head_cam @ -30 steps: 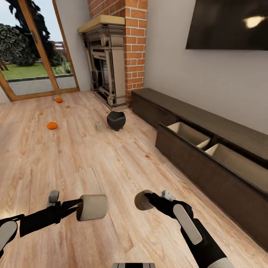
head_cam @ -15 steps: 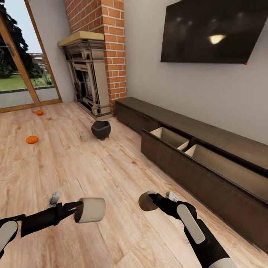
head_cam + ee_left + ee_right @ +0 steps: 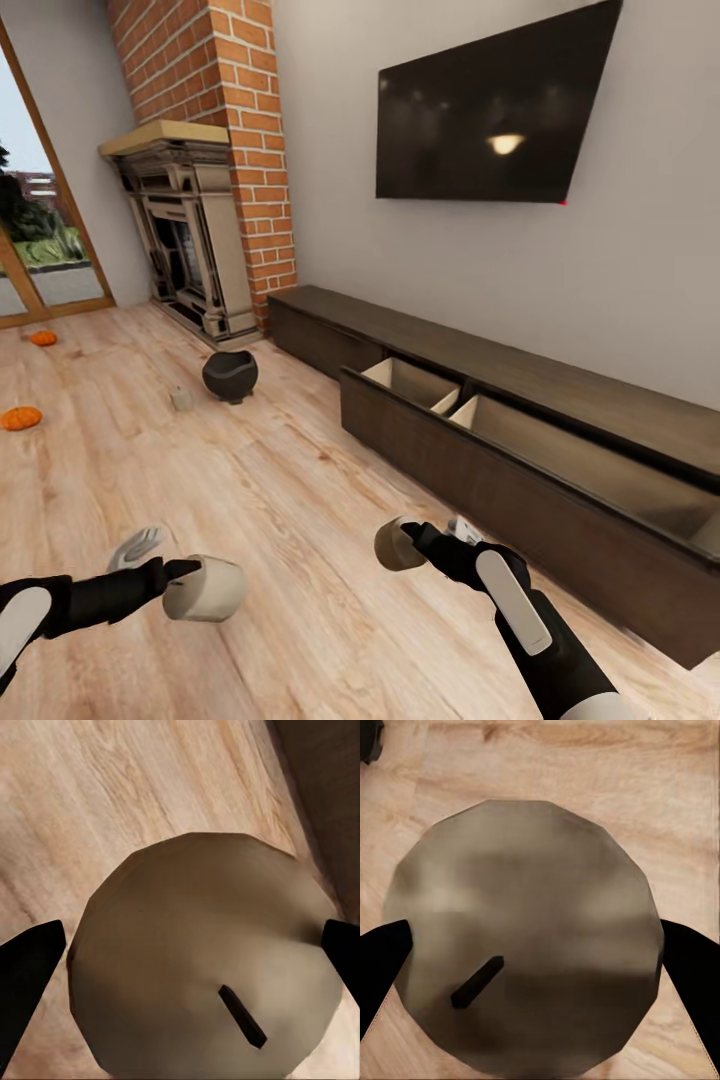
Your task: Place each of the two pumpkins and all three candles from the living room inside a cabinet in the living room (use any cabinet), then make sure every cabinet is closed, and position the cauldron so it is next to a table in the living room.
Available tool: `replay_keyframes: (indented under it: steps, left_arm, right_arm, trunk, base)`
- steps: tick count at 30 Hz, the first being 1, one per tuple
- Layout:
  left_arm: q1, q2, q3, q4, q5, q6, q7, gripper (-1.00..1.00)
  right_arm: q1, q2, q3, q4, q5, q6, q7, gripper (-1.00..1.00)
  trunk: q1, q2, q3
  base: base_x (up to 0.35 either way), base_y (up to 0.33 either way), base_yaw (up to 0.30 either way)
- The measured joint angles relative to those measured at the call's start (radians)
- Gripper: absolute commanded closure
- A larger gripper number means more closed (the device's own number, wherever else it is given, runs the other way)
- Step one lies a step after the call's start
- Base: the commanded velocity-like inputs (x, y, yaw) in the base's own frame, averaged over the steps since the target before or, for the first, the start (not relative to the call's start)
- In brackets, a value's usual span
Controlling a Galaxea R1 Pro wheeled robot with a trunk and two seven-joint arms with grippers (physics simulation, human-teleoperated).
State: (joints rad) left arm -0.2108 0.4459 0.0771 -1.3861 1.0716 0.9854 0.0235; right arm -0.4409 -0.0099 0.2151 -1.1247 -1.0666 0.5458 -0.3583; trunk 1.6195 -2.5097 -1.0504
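Head view first: the left hand (image 3: 185,585) is clamped on a cream candle (image 3: 207,588), held out low over the wooden floor (image 3: 280,500). The right hand (image 3: 415,545) pinches a second, tan candle (image 3: 393,545) just in front of the long dark cabinet (image 3: 520,440), which has its wide drawer (image 3: 470,455) pulled open, pale wood inside. Further back, the black cauldron (image 3: 230,375) sits on the floor near the fireplace (image 3: 185,235), with the third candle (image 3: 181,398) standing just beside it. Both pumpkins, one (image 3: 20,418) and another (image 3: 42,338), lie on the floor well apart from the cabinet, over by the glass door.

Left wrist view: candle (image 3: 206,960) top-on with its dark wick, a black finger (image 3: 26,975) pressed against each side.

Right wrist view: same deal, candle (image 3: 525,952) gripped between two black fingers (image 3: 690,971), floor behind.
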Motion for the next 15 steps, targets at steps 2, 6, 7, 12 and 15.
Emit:
replay_keyframes:
  steps: [2,6,7,12,15]
  left_arm:
    - [-0.001,-0.002,0.000,-0.002,0.007,-0.001,0.040,1.00]
    - [-0.001,-0.014,-0.001,-0.005,0.005,-0.001,0.123,1.00]
    - [-0.001,-0.018,-0.001,-0.006,0.006,-0.001,0.130,1.00]
    - [-0.001,-0.033,-0.004,-0.012,0.005,0.000,0.156,1.00]
    - [-0.001,-0.035,-0.004,-0.018,0.004,0.001,0.156,1.00]
  right_arm:
    - [0.000,0.000,0.000,0.000,0.000,0.000,0.000,1.00]
    - [0.000,0.000,0.000,0.001,0.000,0.000,-0.001,1.00]
    - [0.000,0.000,0.000,0.001,0.000,0.000,-0.001,1.00]
    - [0.000,0.000,0.000,0.007,0.000,0.001,-0.001,1.00]
    - [0.000,0.000,-0.001,0.008,0.000,0.001,0.000,1.00]
  trunk:
    - [-0.001,0.000,0.009]
    - [-0.003,0.001,0.026]
    - [-0.003,0.002,0.031]
    - [-0.003,0.002,0.033]
    - [-0.003,0.002,0.035]
  base:
    - [0.000,0.000,-0.280]
    - [0.000,0.000,-0.280]
    - [0.000,0.000,-0.281]
    - [0.000,0.000,-0.281]
    - [0.000,0.000,-0.281]
